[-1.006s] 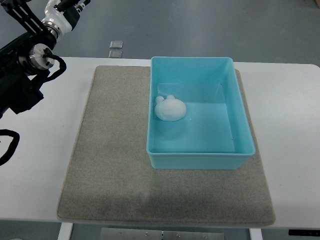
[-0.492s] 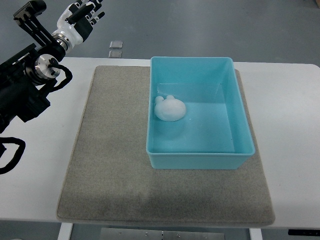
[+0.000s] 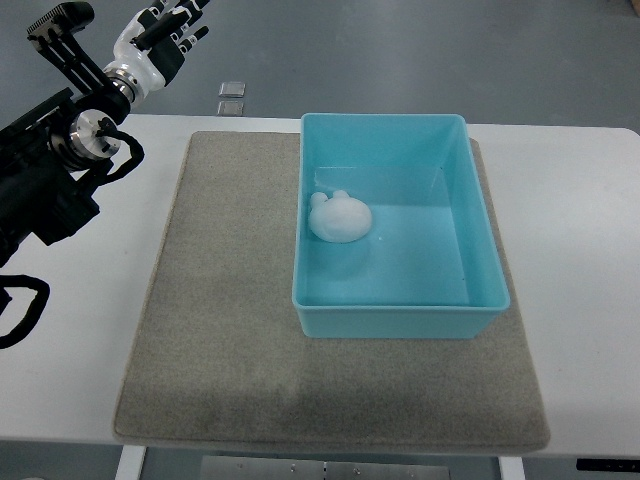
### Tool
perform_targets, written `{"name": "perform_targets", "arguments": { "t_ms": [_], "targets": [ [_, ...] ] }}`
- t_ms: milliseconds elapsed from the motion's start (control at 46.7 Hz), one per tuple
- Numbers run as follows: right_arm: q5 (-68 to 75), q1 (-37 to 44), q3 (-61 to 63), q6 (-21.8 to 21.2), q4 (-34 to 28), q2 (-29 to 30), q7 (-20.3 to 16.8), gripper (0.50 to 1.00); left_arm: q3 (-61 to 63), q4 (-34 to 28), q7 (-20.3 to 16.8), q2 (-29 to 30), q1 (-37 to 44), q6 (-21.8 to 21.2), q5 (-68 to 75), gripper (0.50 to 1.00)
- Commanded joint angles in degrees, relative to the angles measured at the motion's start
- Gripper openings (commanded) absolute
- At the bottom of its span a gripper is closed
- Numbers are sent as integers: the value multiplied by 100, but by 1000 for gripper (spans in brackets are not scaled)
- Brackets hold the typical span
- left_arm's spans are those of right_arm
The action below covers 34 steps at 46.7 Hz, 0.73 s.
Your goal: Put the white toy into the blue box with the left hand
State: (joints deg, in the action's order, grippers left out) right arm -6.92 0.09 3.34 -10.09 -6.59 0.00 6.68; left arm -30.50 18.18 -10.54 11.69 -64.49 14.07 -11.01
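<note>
Top view shows a grey mat (image 3: 230,330) on the white surface (image 3: 580,220), carrying the blue box (image 3: 400,322). Inside, the white toy (image 3: 340,217) lies against the box's left wall. Farthest back, upper left, the left robot hand (image 3: 165,30) hangs empty, fingers loosely spread.

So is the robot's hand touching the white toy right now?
Apart. The top view shows the left hand raised at the upper left, beyond the mat, while the toy lies alone in the box.
</note>
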Motion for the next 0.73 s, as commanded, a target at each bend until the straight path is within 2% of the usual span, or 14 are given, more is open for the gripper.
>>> {"name": "perform_targets", "arguments": {
  "t_ms": [0,235,428,706],
  "targets": [
    [-2,0,0,-1,0,0,0,936,9,1,-1,0,-2,-1,3,992],
    [6,0,9,-10,0,0,0,936,0,-8,-1,0,-11,-1,-6,992],
    [-29,-53,9,-81,-387,0,35,936,-52,-8,-1,0,-11,-1,-6,992],
    [-20,-88,-9,7,-360,0,0,936,-52,1,-1,0,-11,-1,-15,992]
  ]
}}
